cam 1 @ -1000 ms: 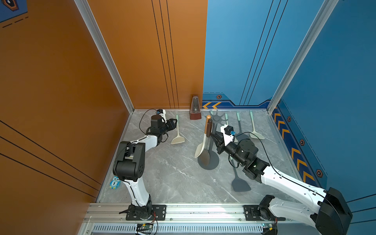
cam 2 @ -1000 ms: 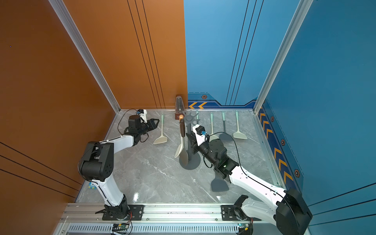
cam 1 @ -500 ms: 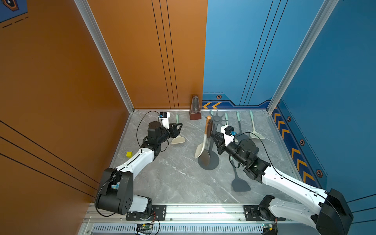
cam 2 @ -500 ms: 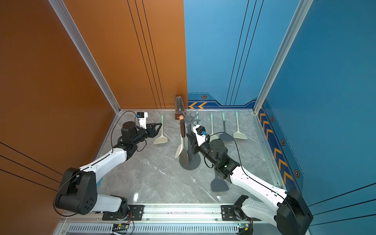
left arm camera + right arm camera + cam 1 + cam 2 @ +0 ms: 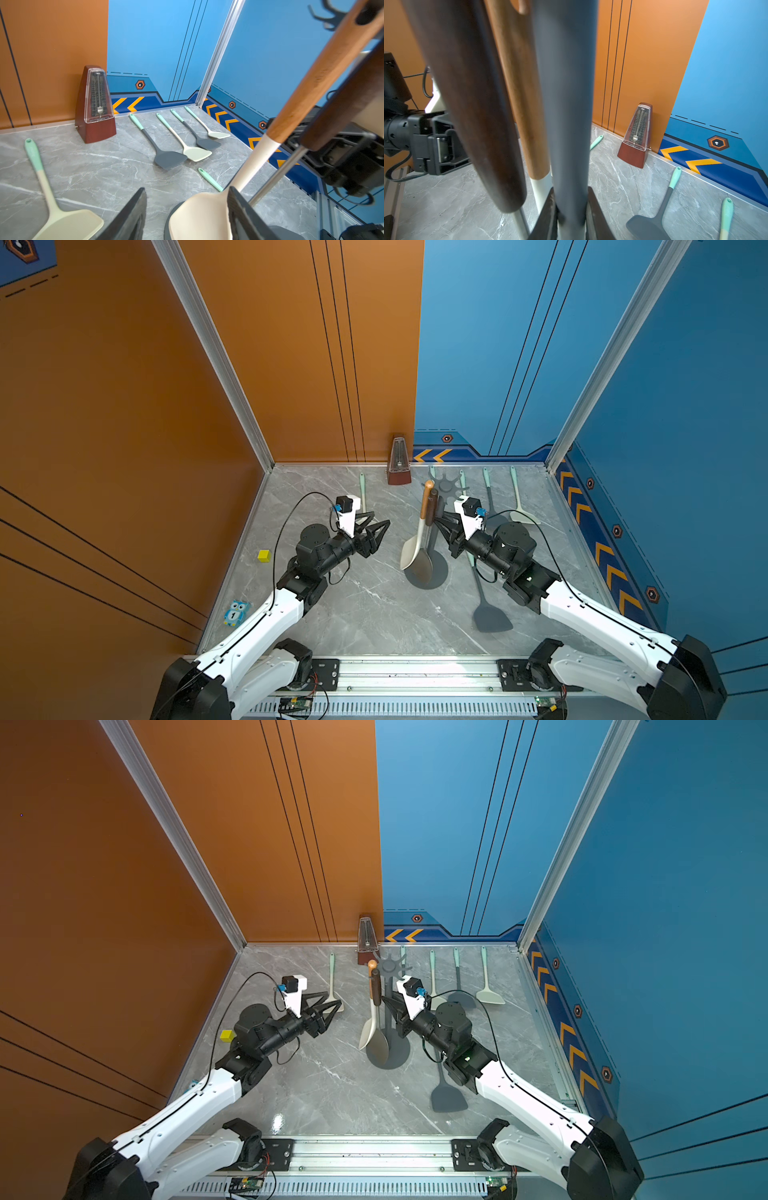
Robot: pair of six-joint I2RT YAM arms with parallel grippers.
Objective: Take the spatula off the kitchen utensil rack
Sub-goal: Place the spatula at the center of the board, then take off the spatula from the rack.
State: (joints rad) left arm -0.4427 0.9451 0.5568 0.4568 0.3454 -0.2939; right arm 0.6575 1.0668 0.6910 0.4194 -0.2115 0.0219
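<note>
Orange wall (image 5: 291, 344), blue wall (image 5: 478, 344), grey marble floor (image 5: 374, 614), yellow chevron skirting (image 5: 602, 556)

The dark grey kitchen utensil rack (image 5: 441, 568) stood upright on the table (image 5: 374, 614), centrally; the spatula (image 5: 410, 553), cream-headed, light wooden handle, hung head-down from its left side.

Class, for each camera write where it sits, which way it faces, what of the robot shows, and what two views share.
Top views: high above the base rail, looking down on table and rack; left arm, right arm show.
Left wrist: on the left arm, facing the rack; own fingers, right arm beyond.
Right wrist: on the right arm, against the rack's pole; own fingers clamp it, left arm beyond.
Shared: both wrist views show the metronome.
</note>
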